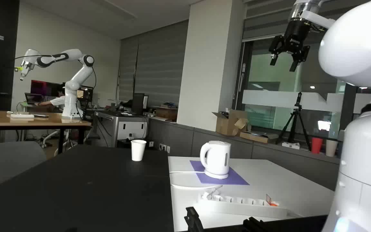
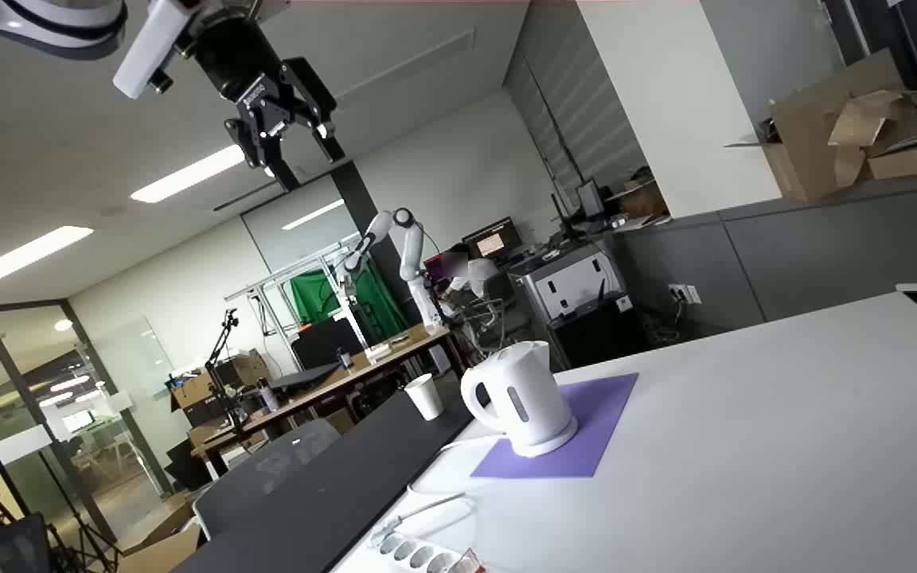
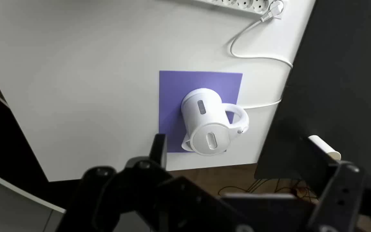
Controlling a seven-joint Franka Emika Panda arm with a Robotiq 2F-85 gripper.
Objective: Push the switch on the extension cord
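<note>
The extension cord [image 1: 237, 207] is a long white power strip lying on the white table near its front in an exterior view. Its red-orange switch [image 1: 273, 204] is at one end, with a small reddish upright flap beside it. A white plug sits in the socket at the opposite end. In an exterior view the strip [image 2: 407, 552] and the switch [image 2: 470, 563] are cut by the bottom edge. In the wrist view the strip [image 3: 252, 9] is at the top edge and the switch is out of view. My gripper [image 1: 283, 64] is open and empty, high above the table; it also shows in an exterior view [image 2: 312, 165].
A white kettle [image 3: 201, 111] stands on a purple sheet [image 3: 172, 96], behind the strip in an exterior view. White cables run across the table to a black table [image 1: 108, 180], where a white paper cup [image 1: 137, 150] stands. Black parts [image 1: 194, 220] show in front of the strip.
</note>
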